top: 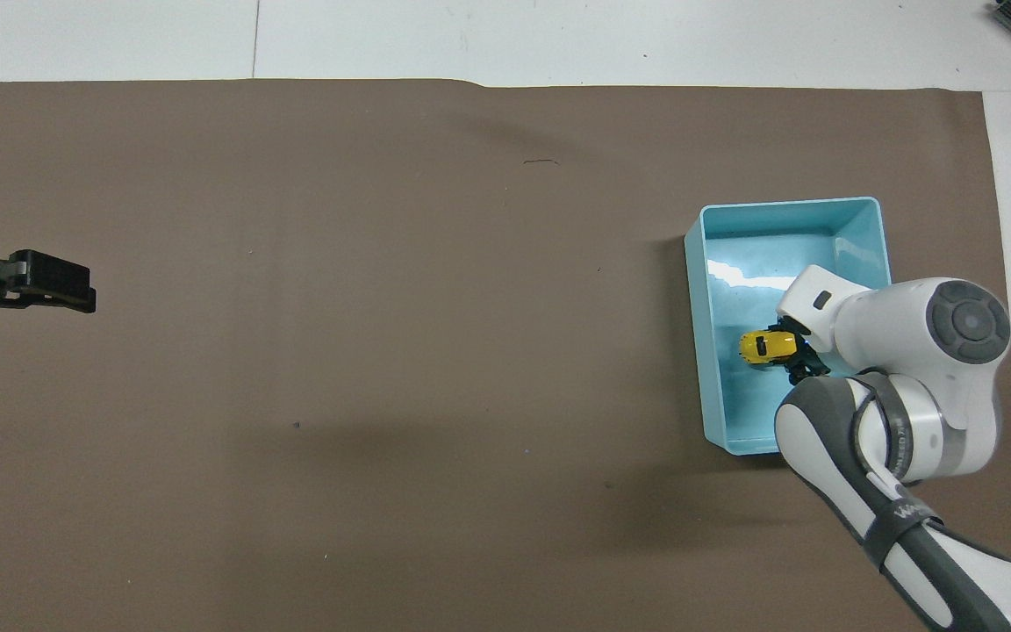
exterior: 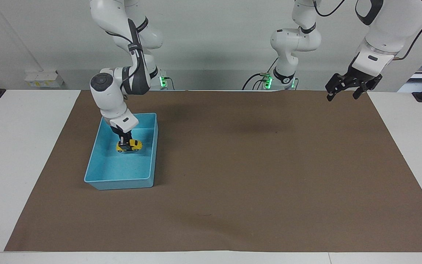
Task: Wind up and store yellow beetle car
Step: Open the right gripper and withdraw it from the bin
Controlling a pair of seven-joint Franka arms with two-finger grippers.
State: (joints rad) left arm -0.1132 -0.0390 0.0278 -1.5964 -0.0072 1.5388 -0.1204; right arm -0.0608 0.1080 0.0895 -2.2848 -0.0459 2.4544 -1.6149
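Note:
The yellow beetle car (exterior: pixel 129 146) (top: pixel 764 346) hangs low inside the light blue tray (exterior: pixel 119 179) (top: pixel 694 351), pinched at its rear end by my right gripper (exterior: pixel 125 142) (top: pixel 791 351), which reaches down into the tray and is shut on it. Whether the wheels touch the tray floor I cannot tell. My left gripper (exterior: pixel 342 96) (top: pixel 75 298) waits open and holds nothing, raised over the brown mat near the corner at the left arm's end.
A brown mat (exterior: pixel 255 176) covers most of the white table (exterior: pixel 13 146). The tray stands on it toward the right arm's end. Cables and sockets lie along the table edge by the robots' bases.

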